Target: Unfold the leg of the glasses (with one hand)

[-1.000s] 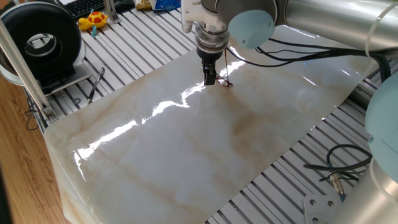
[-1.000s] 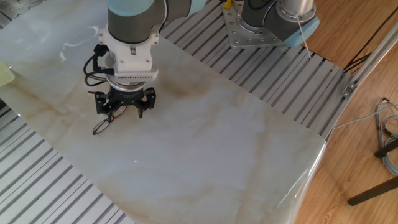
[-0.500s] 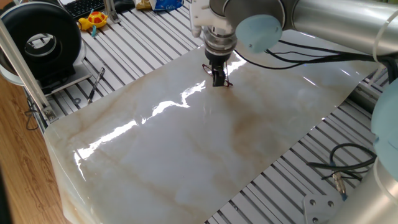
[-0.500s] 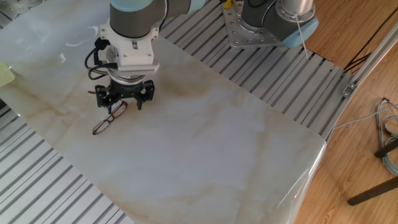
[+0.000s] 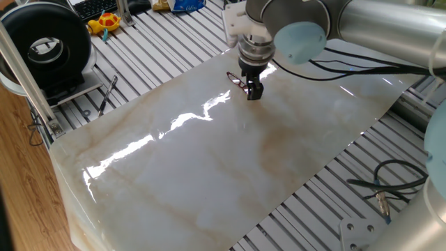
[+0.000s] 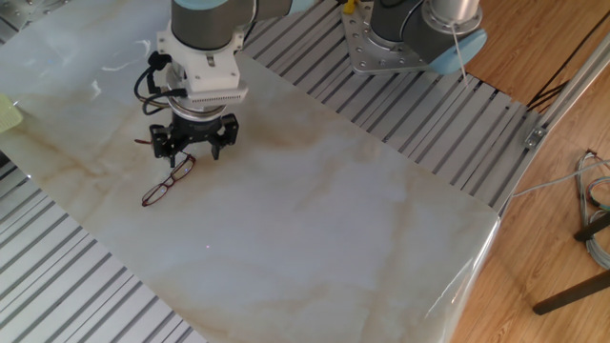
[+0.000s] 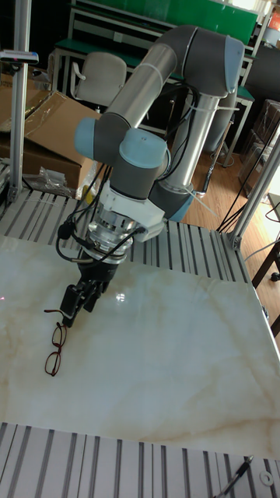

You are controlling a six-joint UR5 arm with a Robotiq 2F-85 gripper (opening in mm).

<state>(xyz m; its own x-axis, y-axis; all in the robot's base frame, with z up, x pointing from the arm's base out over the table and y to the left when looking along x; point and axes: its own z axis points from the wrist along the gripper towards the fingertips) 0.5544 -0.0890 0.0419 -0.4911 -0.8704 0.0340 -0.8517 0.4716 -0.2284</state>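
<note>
Glasses (image 6: 169, 180) are seen lying on the marbled surface (image 6: 315, 210), one thin leg (image 6: 144, 143) swung outward beside the gripper (image 6: 193, 147), whose fingers are held apart above them.

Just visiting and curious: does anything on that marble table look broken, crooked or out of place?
Nothing looks broken or spilled. The glasses lie on the table, one leg sticking out sideways under the gripper, which seems intended. The far yellow toy is just clutter.
</note>
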